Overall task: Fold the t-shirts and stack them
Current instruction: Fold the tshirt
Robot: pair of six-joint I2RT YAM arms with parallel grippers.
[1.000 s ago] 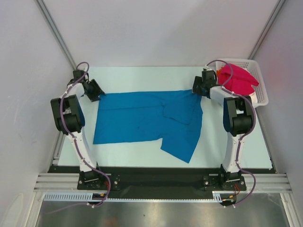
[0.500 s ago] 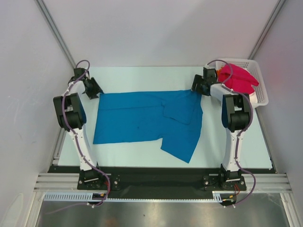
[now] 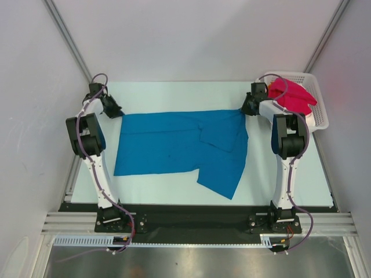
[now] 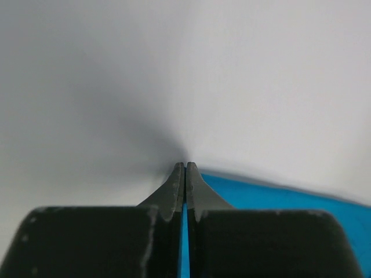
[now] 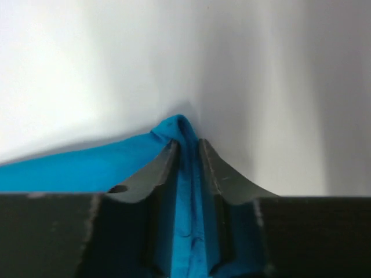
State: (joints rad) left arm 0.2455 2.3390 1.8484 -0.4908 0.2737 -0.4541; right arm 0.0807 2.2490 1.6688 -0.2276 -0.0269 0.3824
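Note:
A bright blue t-shirt (image 3: 174, 145) lies spread flat on the white table (image 3: 174, 95), one sleeve flap hanging toward the near side. My left gripper (image 3: 118, 113) sits at the shirt's far left corner. In the left wrist view that gripper (image 4: 185, 167) is shut, with a blue sliver of the shirt (image 4: 278, 197) between its fingers. At the far right corner, my right gripper (image 3: 246, 110) is closed. The right wrist view shows it (image 5: 188, 145) shut on a bunched ridge of the blue cloth (image 5: 75, 171). A crimson-pink t-shirt (image 3: 295, 98) lies in the basket.
A white lattice basket (image 3: 320, 119) stands at the table's far right, just behind the right arm. Grey walls close in on both sides and at the back. The arm bases stand on a black rail at the near edge.
Both grippers have closed on the far corners of the blue shirt. The right gripper has shifted slightly right and back onto its corner. The shirt itself lies as before.

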